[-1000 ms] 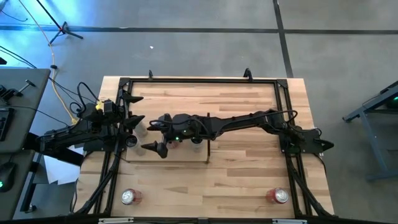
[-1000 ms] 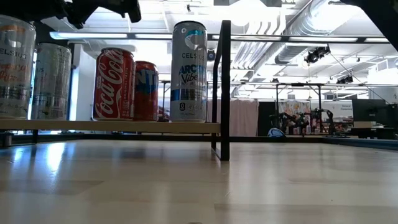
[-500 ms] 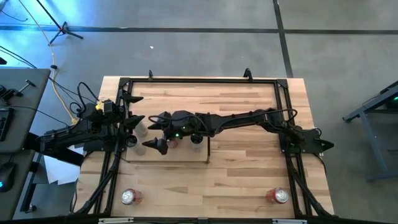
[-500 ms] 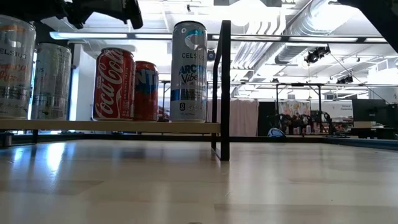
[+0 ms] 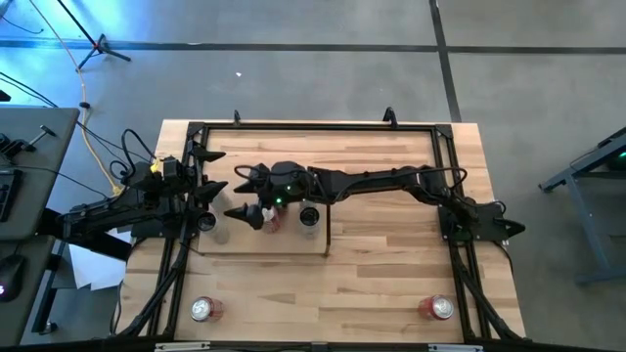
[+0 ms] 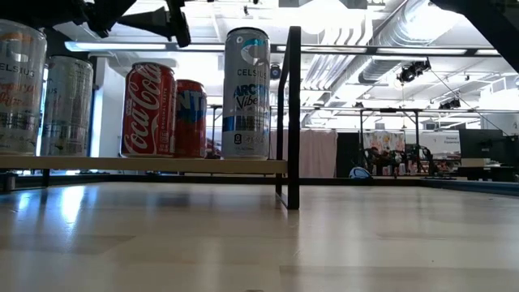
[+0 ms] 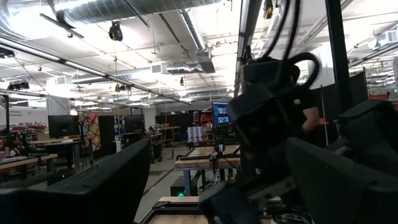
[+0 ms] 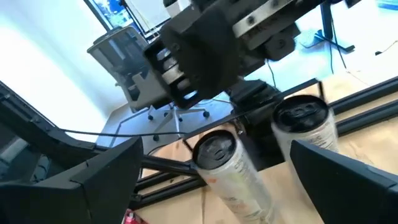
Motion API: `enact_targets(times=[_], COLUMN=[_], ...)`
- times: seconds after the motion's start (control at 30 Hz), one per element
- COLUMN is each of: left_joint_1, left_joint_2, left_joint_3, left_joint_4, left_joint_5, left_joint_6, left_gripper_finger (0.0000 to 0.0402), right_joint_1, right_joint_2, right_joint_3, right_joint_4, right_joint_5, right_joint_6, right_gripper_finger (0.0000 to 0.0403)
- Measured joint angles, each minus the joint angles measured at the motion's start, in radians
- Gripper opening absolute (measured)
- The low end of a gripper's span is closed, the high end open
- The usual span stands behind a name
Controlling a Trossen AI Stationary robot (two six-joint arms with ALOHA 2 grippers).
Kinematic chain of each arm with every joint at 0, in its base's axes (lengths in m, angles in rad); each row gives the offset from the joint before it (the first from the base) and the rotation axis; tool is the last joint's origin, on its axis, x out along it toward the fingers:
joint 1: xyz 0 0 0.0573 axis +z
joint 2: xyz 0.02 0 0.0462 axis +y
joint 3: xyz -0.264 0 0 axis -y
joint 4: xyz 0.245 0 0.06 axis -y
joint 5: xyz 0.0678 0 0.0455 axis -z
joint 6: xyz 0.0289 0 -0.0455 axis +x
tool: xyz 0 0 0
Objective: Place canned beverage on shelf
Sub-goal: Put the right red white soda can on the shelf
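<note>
In the low view, the tall silver can (image 6: 246, 93) by the dark post says "CELSIUS" at the top and "ARCTIC Vibe" lower down; the red can (image 6: 148, 109) says "Coca-Cola" in white, running up its side; the clear can (image 6: 19, 88) at the far edge says "CELSIUS", partly cut off; the red and blue can (image 6: 191, 118) shows big white letters I cannot read whole.

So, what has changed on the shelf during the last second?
The right pincer, open and empty, has drawn back from the near side of the shelf toward the table's far edge, above the cans. The cans on the shelf and the left pincer have stayed as they were.
</note>
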Motion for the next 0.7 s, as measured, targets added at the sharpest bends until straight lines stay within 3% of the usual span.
enact_targets(times=[0.3, 0.7], left_joint_1=[0.000, 0.000], left_joint_2=[0.000, 0.000], left_joint_3=[0.000, 0.000], left_joint_4=[0.000, 0.000], left_joint_5=[0.000, 0.000], left_joint_6=[0.000, 0.000], left_gripper_finger=[0.0346, 0.0346], right_joint_1=[-0.021, -0.027], right_joint_2=[0.000, -0.005], right_joint_3=[0.000, 0.000], right_joint_4=[0.014, -0.010], right_joint_5=[-0.146, -0.162], right_joint_6=[-0.098, -0.156], right_gripper_finger=[0.0393, 0.0393])
